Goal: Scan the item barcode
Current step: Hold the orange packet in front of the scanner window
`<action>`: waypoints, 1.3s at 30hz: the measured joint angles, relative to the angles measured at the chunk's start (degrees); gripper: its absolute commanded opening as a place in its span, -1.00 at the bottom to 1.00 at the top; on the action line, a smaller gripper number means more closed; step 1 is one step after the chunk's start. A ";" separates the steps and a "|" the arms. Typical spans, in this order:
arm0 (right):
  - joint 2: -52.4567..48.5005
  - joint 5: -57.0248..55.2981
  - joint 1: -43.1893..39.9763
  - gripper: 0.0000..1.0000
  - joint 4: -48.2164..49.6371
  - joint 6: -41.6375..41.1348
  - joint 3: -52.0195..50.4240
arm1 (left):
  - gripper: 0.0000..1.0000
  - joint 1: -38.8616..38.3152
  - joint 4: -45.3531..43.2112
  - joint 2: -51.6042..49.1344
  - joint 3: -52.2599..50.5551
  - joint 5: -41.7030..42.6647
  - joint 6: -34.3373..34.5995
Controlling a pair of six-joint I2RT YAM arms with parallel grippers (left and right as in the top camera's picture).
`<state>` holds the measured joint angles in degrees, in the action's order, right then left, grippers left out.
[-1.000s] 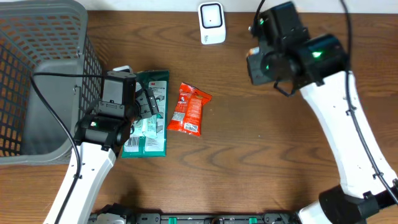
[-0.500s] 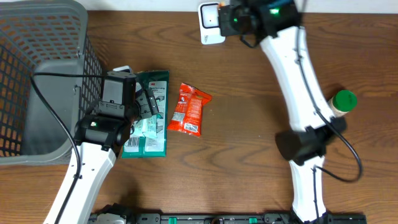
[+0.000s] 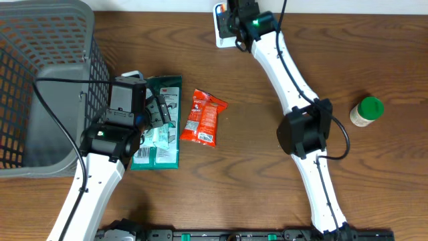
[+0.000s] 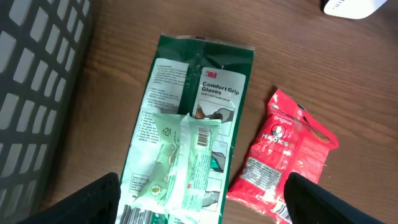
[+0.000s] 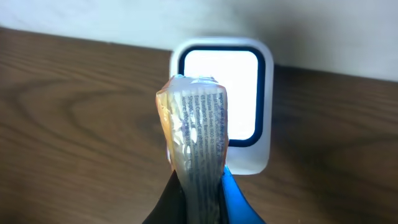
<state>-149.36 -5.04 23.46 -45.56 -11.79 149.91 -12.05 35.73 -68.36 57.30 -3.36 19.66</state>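
Currently, one small clear-wrapped packet (image 5: 193,134) is clamped in the right gripper (image 5: 200,194), its long axis running straight out from the jaws and its free end pointed at the lit window of the single white barcode scanner (image 5: 249,93). The left gripper (image 4: 202,199) is held with fingers wide apart above one green 3M gloves pack (image 4: 214,81), on which one pale green packet (image 4: 180,162) lies; one red Hacks bag (image 4: 280,149) is seen just beside it, one grey basket (image 3: 40,67) and one green-capped bottle (image 3: 366,110) farther off.

Wears white shells on left arm (image 3: 93,177), right arm (image 3: 279,63); black joints, black cables; glows green behind right gripper (image 5: 198,183); blue finger pad (image 5: 238,202).
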 measured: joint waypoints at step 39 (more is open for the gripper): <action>37.99 7.87 -10.27 -0.98 -51.45 1.99 -2.73 | 0.68 0.00 0.02 0.00 0.00 0.00 0.00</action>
<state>-111.37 2.83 13.19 -97.01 -9.80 147.17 -12.05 35.75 -68.36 57.30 -3.36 19.66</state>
